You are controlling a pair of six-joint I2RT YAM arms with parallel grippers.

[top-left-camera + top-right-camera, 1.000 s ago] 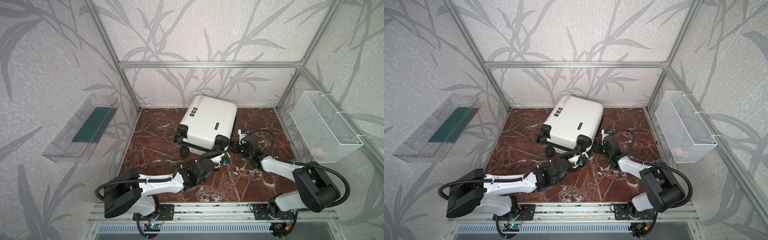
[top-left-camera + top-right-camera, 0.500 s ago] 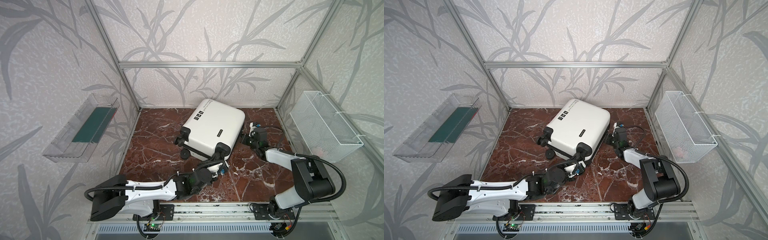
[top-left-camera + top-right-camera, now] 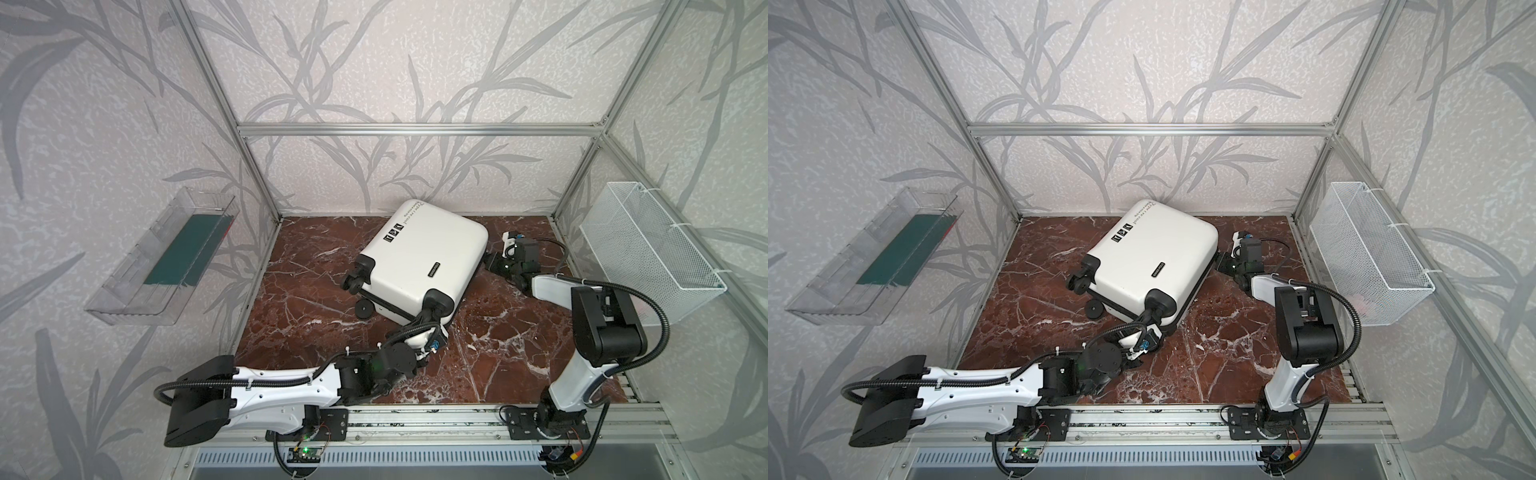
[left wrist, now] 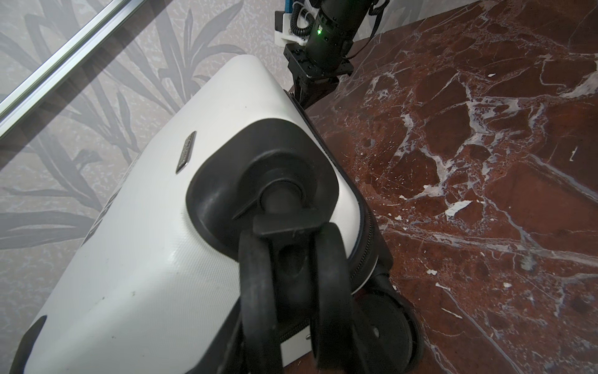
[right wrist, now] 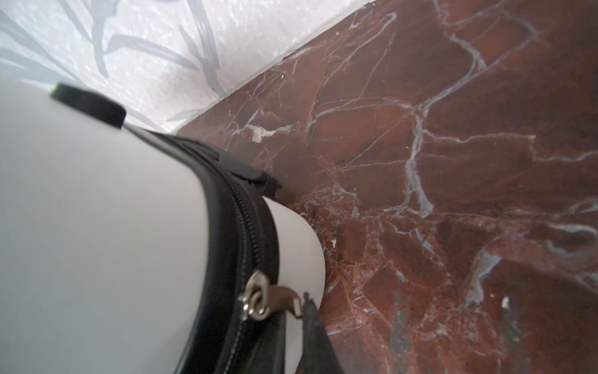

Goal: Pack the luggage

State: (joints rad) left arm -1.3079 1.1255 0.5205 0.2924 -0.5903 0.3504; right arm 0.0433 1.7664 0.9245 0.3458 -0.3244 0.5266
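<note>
Luggage (image 3: pixel 419 266) lies flat and closed on the red marble surface (image 3: pixel 519 353). In both top views it sits toward 12 o'clock from the centre, wheel end aimed at 7 o'clock, lettered end at 1 o'clock. There's the left hand (image 3: pixel 432 326), down at the shell's 5 o'clock corner. The left wrist view shows its dark fingers (image 4: pixel 259 307) either side of the caster (image 4: pixel 281 194) wheel, clamped on it. Over at 3 o'clock of the case, the right hand (image 3: pixel 489 262) noses right up to the zipper seam. Its wrist camera has the silver zipper pull (image 5: pixel 257 299) close in, one fingertip (image 5: pixel 312 323) just beside the tab, but the shot is blurred, so pinched or parted, I can't tell. A clear bin (image 3: pixel 166 262) hangs on the wall at 9 o'clock and a white wire basket (image 3: pixel 648 253) at 3 o'clock, both well apart from the case
</note>
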